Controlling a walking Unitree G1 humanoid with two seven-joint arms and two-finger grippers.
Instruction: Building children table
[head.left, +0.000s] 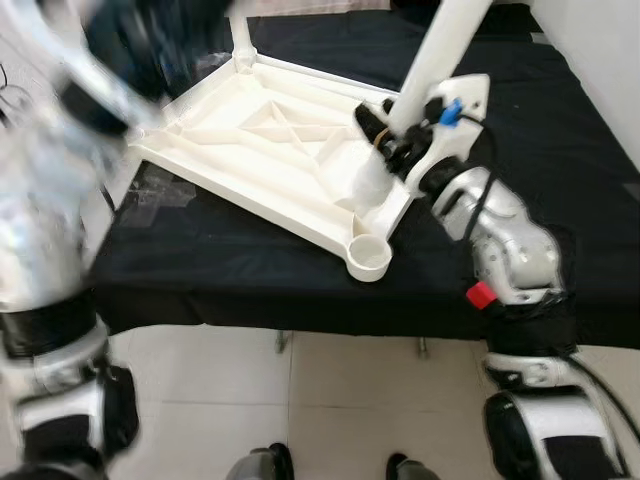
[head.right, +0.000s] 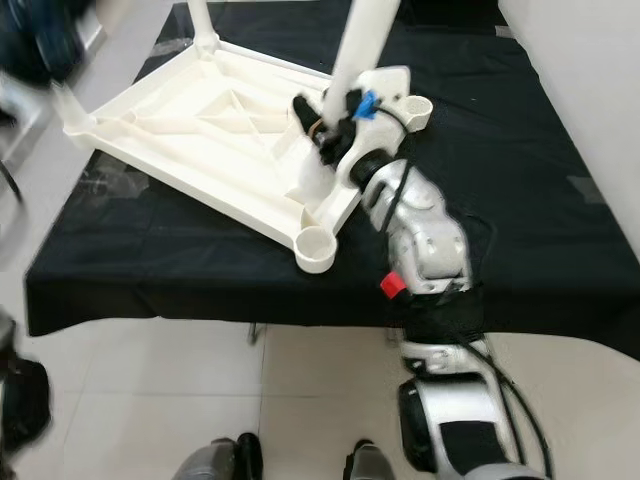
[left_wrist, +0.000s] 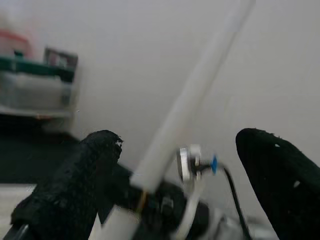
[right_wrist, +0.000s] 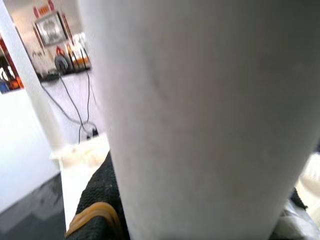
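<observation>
A white plastic table top (head.left: 270, 140) lies upside down on a black-covered table (head.left: 220, 270). One white leg (head.left: 241, 40) stands in its far corner. A second white leg (head.left: 445, 50) is held tilted over the table top, and my right gripper (head.left: 385, 135) is shut around its lower end. In the right wrist view this leg (right_wrist: 200, 115) is very close, with a black finger (right_wrist: 100, 200) beside it. The near corner socket (head.left: 368, 257) is empty. My left gripper (left_wrist: 175, 185) is open, raised and blurred at the upper left, facing the held leg (left_wrist: 190, 105).
The black table's front edge (head.left: 300, 325) runs across the view, with pale tiled floor (head.left: 330, 400) below it. A white wall (head.left: 600, 60) borders the table on the right. Two dark shoe tips (head.left: 265, 462) show at the bottom edge.
</observation>
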